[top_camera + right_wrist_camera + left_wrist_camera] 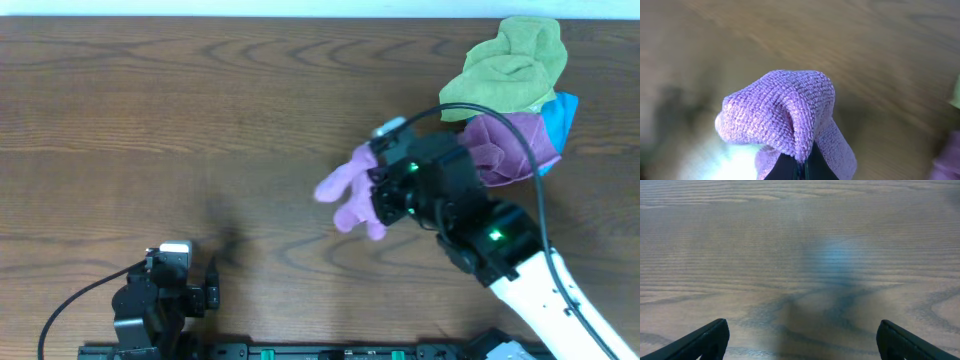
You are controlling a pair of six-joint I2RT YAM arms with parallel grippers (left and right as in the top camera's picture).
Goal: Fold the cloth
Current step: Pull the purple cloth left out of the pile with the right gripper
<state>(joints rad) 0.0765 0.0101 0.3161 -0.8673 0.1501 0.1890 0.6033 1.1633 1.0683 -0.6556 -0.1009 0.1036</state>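
Lavender cloth (785,112), nubby terry, is bunching into a rounded lump over the right gripper (802,167), which is pinching it and mostly hiding beneath. It is held up above mid-tabletop (150,120), blurry woodgrain. Left gripper (801,337) is resting spread apart, tips cropped. Crumpled cloth pile (510,65) is lying far right.

No readable text, label, brand, number or sign is showing in any of the three views; nothing is bearing lettering.

Dark wood-grain table (180,110), pale strip along far edge.
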